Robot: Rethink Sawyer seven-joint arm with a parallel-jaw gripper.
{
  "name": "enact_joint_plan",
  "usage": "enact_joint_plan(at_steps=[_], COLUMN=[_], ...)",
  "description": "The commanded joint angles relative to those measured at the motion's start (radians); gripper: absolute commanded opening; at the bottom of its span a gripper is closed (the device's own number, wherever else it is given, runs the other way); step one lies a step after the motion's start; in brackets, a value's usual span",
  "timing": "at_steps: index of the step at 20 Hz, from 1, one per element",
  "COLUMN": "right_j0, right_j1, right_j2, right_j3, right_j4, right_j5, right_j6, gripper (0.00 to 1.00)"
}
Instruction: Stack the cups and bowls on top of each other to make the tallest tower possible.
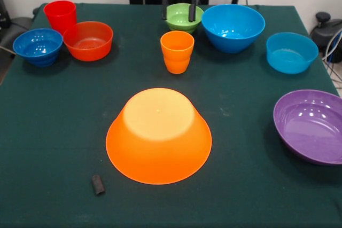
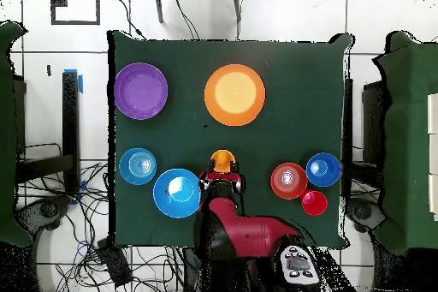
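My gripper [image 1: 178, 10] is open at the table's far side. Its left finger [image 1: 164, 8] stands just outside the left rim of the green bowl [image 1: 181, 25]; the right finger is over the bowl's inside. In the overhead view the arm [image 2: 224, 187] hides the green bowl. The orange cup [image 1: 177, 50] stands upright just in front of it. The large yellow-orange bowl [image 1: 158, 136] lies upside down mid-table. The red cup [image 1: 60, 15], orange-red bowl [image 1: 88, 46] and dark-blue bowl [image 1: 38, 52] are grouped far left. The big blue bowl [image 1: 233, 38], light-blue bowl [image 1: 292, 60] and one purple bowl [image 1: 299, 132] are on the right.
A small dark object [image 1: 98, 184] lies on the green cloth near the front edge, left of the big upturned bowl. Cables and floor surround the table [image 2: 334, 92] in the overhead view.
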Motion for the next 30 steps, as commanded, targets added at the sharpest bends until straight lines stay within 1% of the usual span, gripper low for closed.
enact_joint_plan(at_steps=[1,2,4,7,10,15,18,22,24,27,30], right_j0=[0.026,0.032,0.024,0.021,0.023,0.033,0.043,0.064,0.082,0.093,0.096], right_j1=[0.037,0.036,0.028,0.041,0.072,0.076,0.107,0.151,0.161,0.177,0.206], right_j2=[0.099,0.091,0.1,0.101,0.095,0.101,0.092,0.052,0.025,0.001,-0.007], right_j3=[-0.044,-0.045,-0.047,-0.053,-0.059,-0.075,-0.08,-0.079,-0.067,-0.042,-0.043], right_j4=[0.04,0.047,0.038,0.037,0.054,0.075,0.082,0.077,0.072,0.068,0.063], right_j5=[0.125,0.127,0.137,0.136,0.115,0.132,0.086,0.03,-0.001,-0.035,-0.071], right_j6=[0.148,0.147,0.144,0.143,0.158,0.154,0.157,0.142,0.136,0.147,0.16], gripper=[1.0,1.0,1.0,1.0,1.0,1.0,1.0,1.0,1.0,1.0,1.0])
